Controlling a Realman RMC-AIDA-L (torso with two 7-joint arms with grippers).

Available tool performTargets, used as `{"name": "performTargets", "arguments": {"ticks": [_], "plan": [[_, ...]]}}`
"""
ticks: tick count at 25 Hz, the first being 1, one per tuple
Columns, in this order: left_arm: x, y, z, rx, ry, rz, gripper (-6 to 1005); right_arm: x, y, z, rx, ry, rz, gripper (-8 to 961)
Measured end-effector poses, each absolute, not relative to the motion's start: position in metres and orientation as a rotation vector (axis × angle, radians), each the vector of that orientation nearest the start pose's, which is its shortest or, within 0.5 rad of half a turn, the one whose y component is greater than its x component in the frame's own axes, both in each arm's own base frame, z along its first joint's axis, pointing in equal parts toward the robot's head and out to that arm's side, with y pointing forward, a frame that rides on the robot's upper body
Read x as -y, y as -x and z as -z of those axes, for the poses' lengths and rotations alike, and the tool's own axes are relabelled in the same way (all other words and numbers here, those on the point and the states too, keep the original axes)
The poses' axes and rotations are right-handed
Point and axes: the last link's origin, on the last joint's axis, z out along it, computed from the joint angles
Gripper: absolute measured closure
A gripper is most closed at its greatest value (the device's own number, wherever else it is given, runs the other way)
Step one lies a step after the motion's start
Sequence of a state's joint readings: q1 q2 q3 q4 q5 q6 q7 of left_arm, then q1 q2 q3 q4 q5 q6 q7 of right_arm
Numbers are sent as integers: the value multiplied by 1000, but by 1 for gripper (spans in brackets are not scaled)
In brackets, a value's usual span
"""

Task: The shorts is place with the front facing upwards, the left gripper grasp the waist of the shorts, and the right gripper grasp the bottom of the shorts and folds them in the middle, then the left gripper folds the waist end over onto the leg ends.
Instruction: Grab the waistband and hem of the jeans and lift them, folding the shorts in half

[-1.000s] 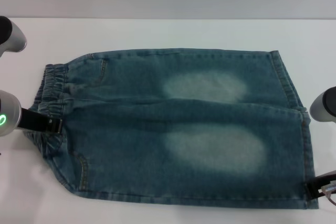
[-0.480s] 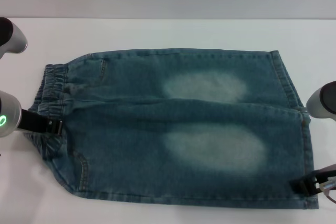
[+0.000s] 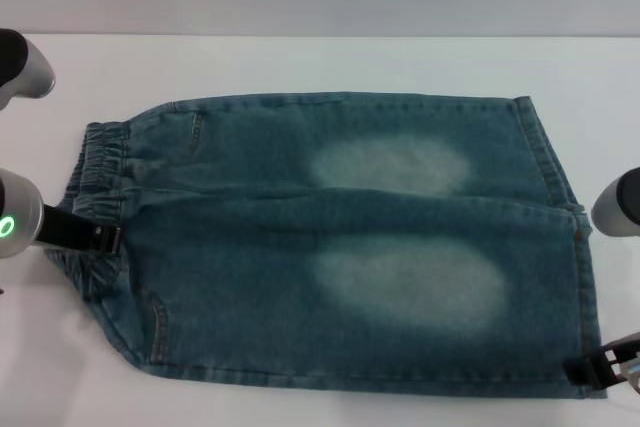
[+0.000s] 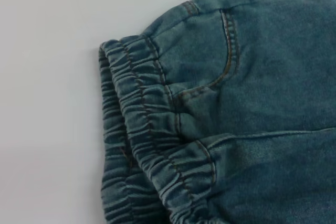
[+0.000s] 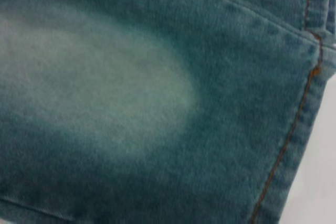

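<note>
The shorts (image 3: 330, 242) are lying flat across the middle of the head view, on the white table (image 3: 320, 62), waist (image 3: 95, 197) at left, leg ends (image 3: 570, 247) at right. The left gripper (image 3: 100, 239) is sitting at the waist, the right gripper (image 3: 590, 372) at the lower-right hem; whether either is gripping, I cannot tell. Grasping seems underway; next, both lift for the lengthwise fold.
</note>
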State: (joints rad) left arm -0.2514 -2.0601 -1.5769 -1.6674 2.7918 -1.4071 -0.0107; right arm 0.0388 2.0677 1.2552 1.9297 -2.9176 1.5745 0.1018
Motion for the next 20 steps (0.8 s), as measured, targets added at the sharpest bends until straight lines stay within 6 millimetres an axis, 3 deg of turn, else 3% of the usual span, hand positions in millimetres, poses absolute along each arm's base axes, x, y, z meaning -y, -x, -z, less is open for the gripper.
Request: {"name": "performTargets", "arguments": {"ticks": [20], "plan": [[-314,229,-27,1356,1985,-321,914,-229,-223,11,-1329,2066,599,457]]}}
